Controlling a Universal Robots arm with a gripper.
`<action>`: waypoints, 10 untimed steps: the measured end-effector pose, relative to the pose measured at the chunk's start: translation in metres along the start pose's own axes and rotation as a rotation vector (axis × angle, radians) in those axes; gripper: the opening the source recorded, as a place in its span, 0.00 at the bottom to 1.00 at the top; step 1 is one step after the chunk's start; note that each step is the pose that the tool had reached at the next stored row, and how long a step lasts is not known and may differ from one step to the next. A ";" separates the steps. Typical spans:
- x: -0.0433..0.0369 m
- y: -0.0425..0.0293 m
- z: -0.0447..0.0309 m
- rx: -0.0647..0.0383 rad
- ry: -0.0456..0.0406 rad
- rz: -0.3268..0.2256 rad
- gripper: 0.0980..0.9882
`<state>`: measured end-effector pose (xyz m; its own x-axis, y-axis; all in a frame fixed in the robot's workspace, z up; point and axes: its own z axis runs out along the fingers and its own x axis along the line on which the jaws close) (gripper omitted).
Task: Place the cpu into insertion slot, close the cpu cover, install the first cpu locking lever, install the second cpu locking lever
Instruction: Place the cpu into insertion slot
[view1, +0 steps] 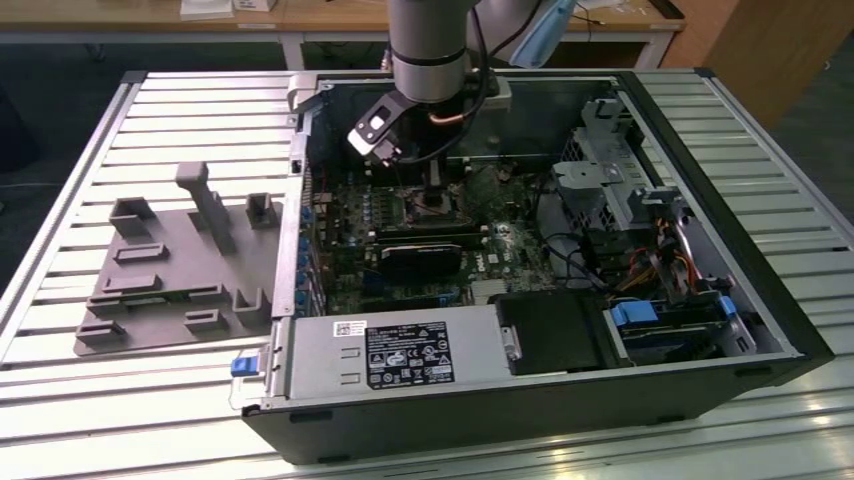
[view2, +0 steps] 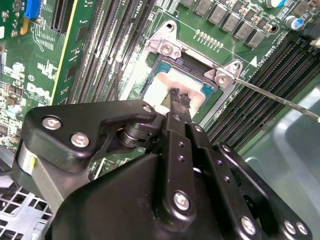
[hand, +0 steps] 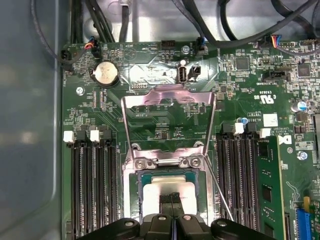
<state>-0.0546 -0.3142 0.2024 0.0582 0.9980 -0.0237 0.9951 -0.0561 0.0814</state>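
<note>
Fingers are drawn narrow, tips touching the cpu, which lies inside the insertion slot at the middle of the circuit board. The cpu cover stands raised. Placement is judged in hand; level seating is required.

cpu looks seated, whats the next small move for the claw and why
Probably lift the claw straight up a little. Its shut tips rest on the cpu, which seems to lie flat in the insertion slot, while the cpu cover is swung open and could not close with the claw over the chip.
</note>
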 end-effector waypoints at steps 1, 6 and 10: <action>0.0000 0.0000 0.0003 0.000 0.0000 0.002 0.00; 0.0000 -0.0002 0.0020 0.000 -0.0005 0.006 0.00; 0.0000 -0.0003 0.0030 0.000 -0.0007 0.008 0.00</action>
<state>-0.0546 -0.3143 0.1993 0.0663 0.9975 -0.0237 0.9946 -0.0642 0.0811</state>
